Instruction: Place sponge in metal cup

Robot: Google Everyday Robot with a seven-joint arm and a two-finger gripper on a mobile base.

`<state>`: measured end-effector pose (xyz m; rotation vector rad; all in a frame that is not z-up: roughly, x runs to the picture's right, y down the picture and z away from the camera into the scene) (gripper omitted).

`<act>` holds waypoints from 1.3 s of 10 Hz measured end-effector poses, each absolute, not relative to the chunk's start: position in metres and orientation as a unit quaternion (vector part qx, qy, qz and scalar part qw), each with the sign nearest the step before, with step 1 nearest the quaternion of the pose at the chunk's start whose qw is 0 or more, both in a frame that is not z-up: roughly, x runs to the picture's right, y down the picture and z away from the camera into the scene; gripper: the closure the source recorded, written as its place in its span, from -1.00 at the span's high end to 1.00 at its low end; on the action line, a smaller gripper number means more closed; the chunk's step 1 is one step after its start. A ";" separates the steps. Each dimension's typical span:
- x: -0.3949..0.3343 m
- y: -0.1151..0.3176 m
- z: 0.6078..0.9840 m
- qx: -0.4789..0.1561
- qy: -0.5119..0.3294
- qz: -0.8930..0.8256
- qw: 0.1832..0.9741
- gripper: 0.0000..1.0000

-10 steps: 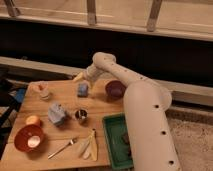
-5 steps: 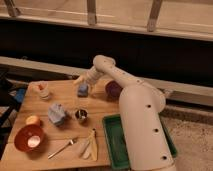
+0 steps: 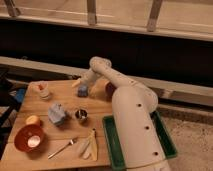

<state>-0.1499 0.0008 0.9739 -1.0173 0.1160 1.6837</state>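
Gripper [image 3: 80, 84]: we read the fingers apart — low over the sponge [image 3: 83, 91]; contact unclear.
Metal cup [image 3: 81, 115]: upright on table [image 3: 60, 97], 6 o'clock from sponge.

I am seeing the gripper [image 3: 80, 84] hanging over the far side of the table [image 3: 65, 98], right above the sponge [image 3: 83, 91]. The two are blurring together, so I am not making out whether they touch. The arm [image 3: 132, 115] is covering most of the dark bowl [image 3: 108, 89] behind it and the middle of the green tray [image 3: 111, 145], and its base is running off the bottom edge. The pale things [image 3: 89, 146] near the front are smearing into one shape. A blue thing [image 3: 20, 94] at the left is sitting half hidden.
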 end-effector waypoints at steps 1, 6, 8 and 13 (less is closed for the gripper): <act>-0.152 0.002 0.975 -0.429 0.054 0.711 0.555 0.36; -0.152 0.004 0.976 -0.427 0.061 0.709 0.558 -0.72; -0.154 0.013 0.983 -0.421 0.076 0.704 0.566 -0.98; -0.153 -0.012 0.960 -0.387 0.070 0.708 0.587 -0.58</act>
